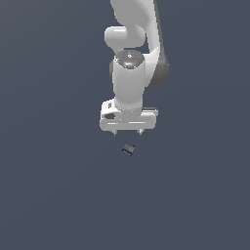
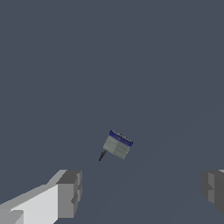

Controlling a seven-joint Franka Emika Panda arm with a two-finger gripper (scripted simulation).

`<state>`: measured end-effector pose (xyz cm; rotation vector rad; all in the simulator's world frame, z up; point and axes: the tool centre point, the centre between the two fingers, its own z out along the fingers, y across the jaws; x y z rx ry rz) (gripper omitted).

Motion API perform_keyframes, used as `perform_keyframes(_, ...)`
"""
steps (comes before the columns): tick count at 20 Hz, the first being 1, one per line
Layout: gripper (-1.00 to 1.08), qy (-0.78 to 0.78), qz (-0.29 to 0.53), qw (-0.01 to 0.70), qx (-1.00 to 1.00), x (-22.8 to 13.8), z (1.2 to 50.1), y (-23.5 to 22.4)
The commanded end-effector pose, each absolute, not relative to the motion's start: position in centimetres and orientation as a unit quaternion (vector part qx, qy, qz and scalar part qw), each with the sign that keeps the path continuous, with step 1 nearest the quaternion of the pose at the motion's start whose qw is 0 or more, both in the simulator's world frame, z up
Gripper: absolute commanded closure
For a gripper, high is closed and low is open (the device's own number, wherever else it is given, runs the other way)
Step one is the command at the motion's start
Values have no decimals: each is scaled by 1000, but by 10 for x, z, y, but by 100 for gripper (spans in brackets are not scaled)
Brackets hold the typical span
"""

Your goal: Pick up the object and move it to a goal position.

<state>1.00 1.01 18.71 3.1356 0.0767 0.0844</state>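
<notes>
The object [image 1: 128, 150] is a tiny grey-green block with a dark blue rim, lying on the flat grey floor. In the wrist view the object [image 2: 117, 144] shows its blue edge along one side and a thin dark sliver beside it. My white gripper [image 1: 127, 132] hangs just above and slightly behind it in the exterior view, apart from it. Its two grey fingertips [image 2: 69, 194] stand wide apart with nothing between them. The block lies ahead of the gap between them, not inside it.
The white arm [image 1: 131, 63] rises from the hand toward the exterior view's top. A plain dark grey surface [image 1: 58, 185] spreads all around, with no other objects or edges in view.
</notes>
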Motion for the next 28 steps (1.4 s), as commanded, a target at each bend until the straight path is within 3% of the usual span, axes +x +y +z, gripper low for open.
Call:
perform_keyframes(1,-92,24,27,2,999,10,187,10)
perform_keyframes(28,-92,-41,9,-4,999,-2,151,21)
